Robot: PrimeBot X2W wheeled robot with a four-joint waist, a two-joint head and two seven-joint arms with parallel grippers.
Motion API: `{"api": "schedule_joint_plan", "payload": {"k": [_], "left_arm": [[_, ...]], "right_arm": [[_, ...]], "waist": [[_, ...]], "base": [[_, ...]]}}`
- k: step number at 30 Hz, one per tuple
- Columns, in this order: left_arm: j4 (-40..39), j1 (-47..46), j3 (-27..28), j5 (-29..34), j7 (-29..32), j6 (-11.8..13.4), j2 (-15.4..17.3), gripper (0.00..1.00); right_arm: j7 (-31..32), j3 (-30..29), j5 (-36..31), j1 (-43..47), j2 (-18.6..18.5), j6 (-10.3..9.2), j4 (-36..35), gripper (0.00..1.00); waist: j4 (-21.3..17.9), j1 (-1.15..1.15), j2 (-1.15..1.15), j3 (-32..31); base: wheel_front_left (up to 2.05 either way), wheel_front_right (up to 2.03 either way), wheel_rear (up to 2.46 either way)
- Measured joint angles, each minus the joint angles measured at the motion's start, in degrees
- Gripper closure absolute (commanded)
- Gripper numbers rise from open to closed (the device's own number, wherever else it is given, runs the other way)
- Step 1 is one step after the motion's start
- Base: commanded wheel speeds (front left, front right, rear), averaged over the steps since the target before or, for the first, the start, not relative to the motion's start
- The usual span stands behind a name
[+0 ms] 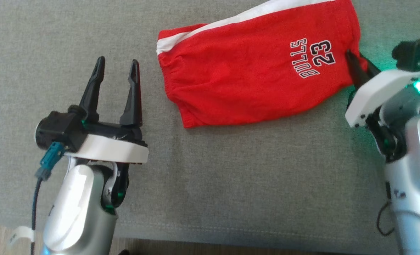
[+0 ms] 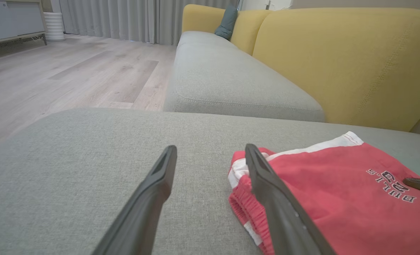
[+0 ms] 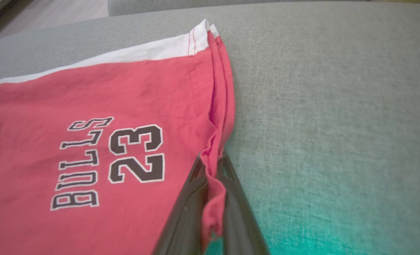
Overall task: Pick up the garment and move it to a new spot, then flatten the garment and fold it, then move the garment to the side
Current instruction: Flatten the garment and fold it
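Note:
The garment (image 1: pixel 252 67) is a pair of red shorts with a white side stripe and "BULLS 23" in black print, lying folded on the grey cushion (image 1: pixel 231 177). My right gripper (image 1: pixel 353 62) is shut on the hem at the shorts' right edge; in the right wrist view the red fabric (image 3: pixel 124 117) is pinched between the two dark fingers (image 3: pixel 181 216). My left gripper (image 1: pixel 117 67) stands open to the left of the elastic waistband (image 2: pixel 240 202), apart from it, with nothing between its fingers.
The grey cushion's front edge (image 1: pixel 195 233) runs along the bottom of the head view, with wooden floor (image 2: pixel 54 74) beyond. A yellow sofa back (image 2: pixel 337 60) rises behind the cushion, with a teal pillow (image 2: pixel 227 23) at its far end.

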Motion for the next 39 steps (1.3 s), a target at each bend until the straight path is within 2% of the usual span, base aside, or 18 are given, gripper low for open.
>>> {"api": "schedule_joint_plan", "payload": {"k": [15, 28, 33, 39], "left_arm": [[2.77, 3.30, 0.83, 1.69, -0.01, -1.15, -0.45, 0.00], [4.16, 5.28, -0.99, 1.78, -0.01, -1.16, -0.49, 0.00], [4.36, 5.35, -1.65, 1.78, 0.00, -1.16, -0.54, 0.00], [4.49, 5.48, -2.58, 1.78, 0.00, -1.16, -0.65, 0.00]], "right_arm": [[-6.51, -6.95, -0.18, 21.71, 5.37, 0.00, -7.82, 1.00], [-10.14, -8.33, -0.59, 22.80, 5.99, 0.00, -6.64, 1.00], [-10.24, -4.77, -1.19, 21.49, 5.98, 0.00, -9.28, 1.00], [-9.56, 8.36, -0.78, 13.51, 5.98, 0.00, -12.06, 1.00]], "waist": [[-2.33, 0.00, 0.00, -7.36], [-2.77, 0.00, 0.00, -11.15], [-2.64, 0.00, 0.00, -12.23], [-1.66, 0.00, 0.00, -13.53]], "base": [[0.00, 0.00, 0.00], [0.00, 0.00, 0.00], [0.00, 0.00, 0.00], [0.00, 0.00, 0.00]]}}
